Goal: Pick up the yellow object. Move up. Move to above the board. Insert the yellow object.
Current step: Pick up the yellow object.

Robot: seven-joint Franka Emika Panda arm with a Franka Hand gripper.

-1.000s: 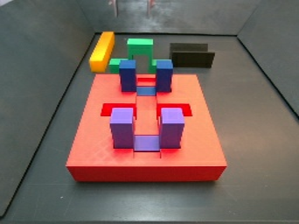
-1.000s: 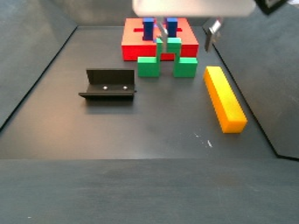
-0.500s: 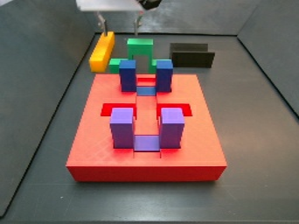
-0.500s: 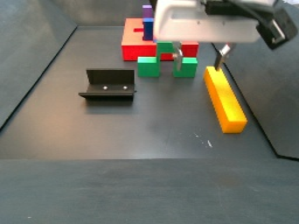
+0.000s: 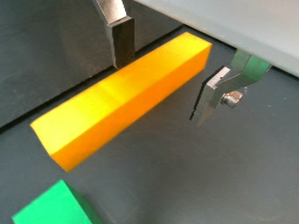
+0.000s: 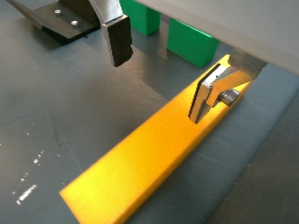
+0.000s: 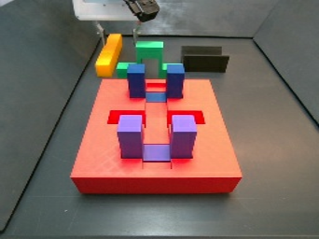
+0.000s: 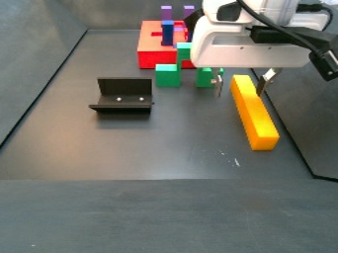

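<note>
Dark floor, grey walls. Bar (image 5: 122, 101) lies flat near wall, well apart from board (image 7: 156, 154). We hold gripper (image 5: 163, 74) over bar, fingers (image 6: 115, 39) spread either side, not touching. Pick, lift, carry, insert all left.

Smooth matt yellow object (image 5: 122, 96) lies between the pincer's (image 5: 163, 72) brushed-metal fingers (image 5: 211, 94)

Green block (image 7: 149, 50) upright on the dark floor (image 8: 158, 148) near the back wall, black fixture (image 7: 206, 58) just beside it. Seen elsewhere, fixture (image 8: 122, 96) close to the green block's two feet.
</note>
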